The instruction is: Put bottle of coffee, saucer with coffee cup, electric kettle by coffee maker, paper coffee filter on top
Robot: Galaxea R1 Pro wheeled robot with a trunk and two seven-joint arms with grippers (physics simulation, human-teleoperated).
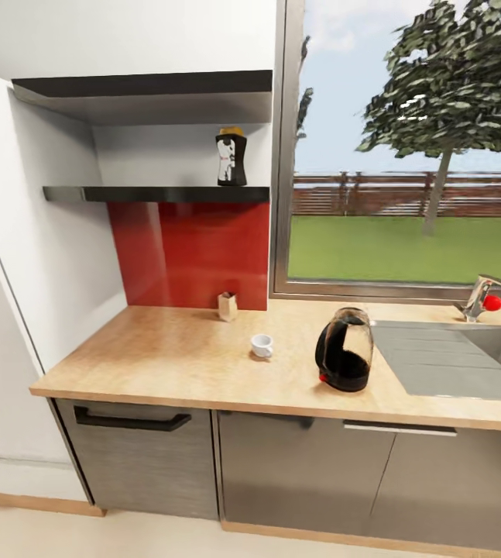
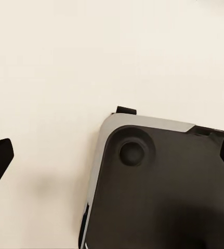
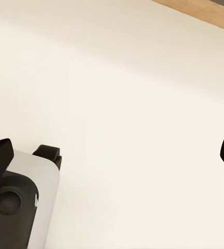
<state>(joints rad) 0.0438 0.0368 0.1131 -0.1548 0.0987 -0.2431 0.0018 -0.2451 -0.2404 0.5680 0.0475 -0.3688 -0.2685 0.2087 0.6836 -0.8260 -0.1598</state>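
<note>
A small dark jar with a gold lid, the bottle of coffee (image 1: 231, 157), stands upright on the thin dark kitchen shelf (image 1: 157, 194), near its right end beside the window frame. Below it, on the wood-grain tabletop (image 1: 165, 356), a small faceted metal coffee maker stands at the red backsplash (image 1: 192, 252). The white coffee cup (image 1: 262, 346) sits near the middle, well apart from the dark glass electric kettle (image 1: 345, 350), which stands just left of the steel sink (image 1: 467, 356).

Risks, as a judgement: the jar stands high and close to the shelf edge, so a clumsy reach could topple it onto the cup or coffee maker below. The small coffee maker could slide or tip if pushed hard.

Both wrist views look down at pale floor and parts of the robot's base. The left hand (image 2: 112, 155) and right hand (image 3: 112, 155) each show dark fingertips at opposite picture edges, spread wide and holding nothing. The faucet (image 1: 482, 297) is cut off at the right edge.
</note>
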